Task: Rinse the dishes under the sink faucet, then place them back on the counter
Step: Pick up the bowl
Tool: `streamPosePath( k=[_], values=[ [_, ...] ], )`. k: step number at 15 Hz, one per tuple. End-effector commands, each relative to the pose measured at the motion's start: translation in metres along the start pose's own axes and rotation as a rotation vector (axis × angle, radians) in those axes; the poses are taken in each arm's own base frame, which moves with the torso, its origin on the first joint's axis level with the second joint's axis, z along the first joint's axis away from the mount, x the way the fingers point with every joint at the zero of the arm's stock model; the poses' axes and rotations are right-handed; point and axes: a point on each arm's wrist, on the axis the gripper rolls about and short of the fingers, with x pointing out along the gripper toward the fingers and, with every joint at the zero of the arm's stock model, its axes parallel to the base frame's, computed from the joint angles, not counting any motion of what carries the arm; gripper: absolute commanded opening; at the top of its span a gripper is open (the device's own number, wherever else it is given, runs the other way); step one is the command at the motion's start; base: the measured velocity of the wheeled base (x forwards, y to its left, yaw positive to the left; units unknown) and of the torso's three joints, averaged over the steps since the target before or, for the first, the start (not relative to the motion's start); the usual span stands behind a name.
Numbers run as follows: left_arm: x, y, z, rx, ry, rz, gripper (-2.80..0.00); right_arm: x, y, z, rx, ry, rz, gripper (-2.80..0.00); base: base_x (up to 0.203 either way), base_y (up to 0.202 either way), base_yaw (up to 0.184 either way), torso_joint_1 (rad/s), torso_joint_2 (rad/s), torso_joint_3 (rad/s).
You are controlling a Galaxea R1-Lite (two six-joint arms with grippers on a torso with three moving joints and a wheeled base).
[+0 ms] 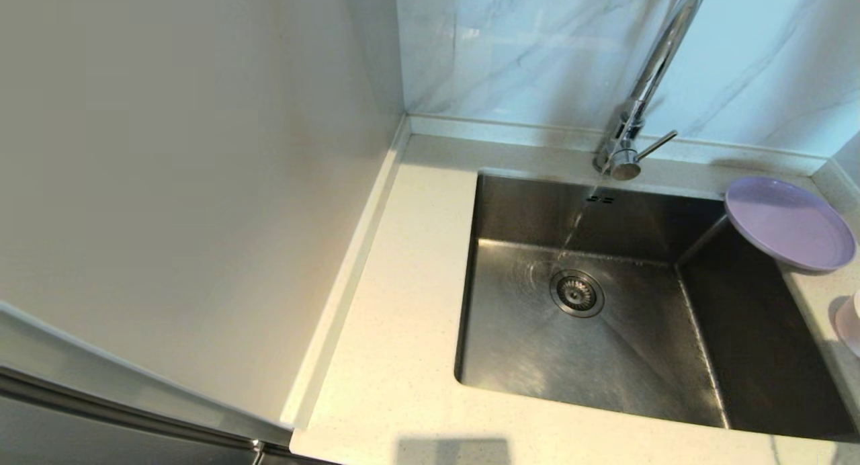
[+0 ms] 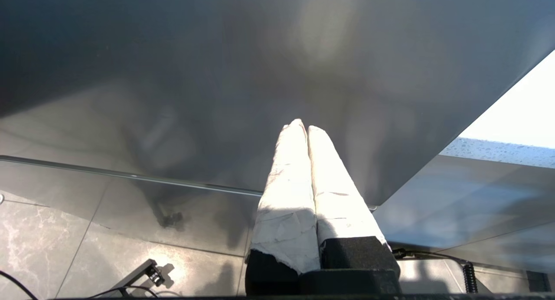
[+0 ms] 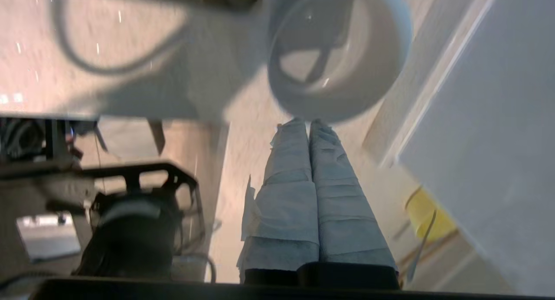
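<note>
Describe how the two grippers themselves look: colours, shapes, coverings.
Both look alike. The left gripper has two long tapering fingers wrapped in creased white tape or cloth, ragged at the lower edge, set in blocky black mounts. The right gripper has the same paired tapering fingers in white layered wrapping, with a loose flap at one side, on a black base. No markings show.

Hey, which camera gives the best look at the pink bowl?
The right wrist view: the bowl shows whole, open side visible, just beyond the shut right tool. The head view catches only a sliver at its edge; the left wrist view shows none.
</note>
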Motion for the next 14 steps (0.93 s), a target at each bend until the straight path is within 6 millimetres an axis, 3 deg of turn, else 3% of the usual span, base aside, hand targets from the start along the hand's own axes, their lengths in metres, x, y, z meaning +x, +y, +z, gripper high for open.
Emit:
streamPosePath(
  k=[1,6,13,14],
  values=[
    [0.0,0.0,0.0,0.0,0.0,0.0,-2.8,-0.006,0.011,-0.015,0.008,0.01,-0.012,-2.8,0.0,0.0,0.0,0.0,0.0,0.0],
    [0.0,0.0,0.0,0.0,0.0,0.0,-2.8,-0.002,0.013,-0.019,0.213,0.055,-0.036,-2.8,0.0,0.0,0.0,0.0,0.0,0.0],
    [0.0,0.0,0.0,0.0,0.0,0.0,-2.8,0.003,0.01,-0.017,0.296,0.088,-0.064,-2.8,0.0,0.0,0.0,0.0,0.0,0.0],
    [0.0,0.0,0.0,0.0,0.0,0.0,-2.8,0.004,0.009,-0.016,0.296,0.092,-0.062,0.0,0.0,0.0,0.0,0.0,0.0,0.0]
  ],
)
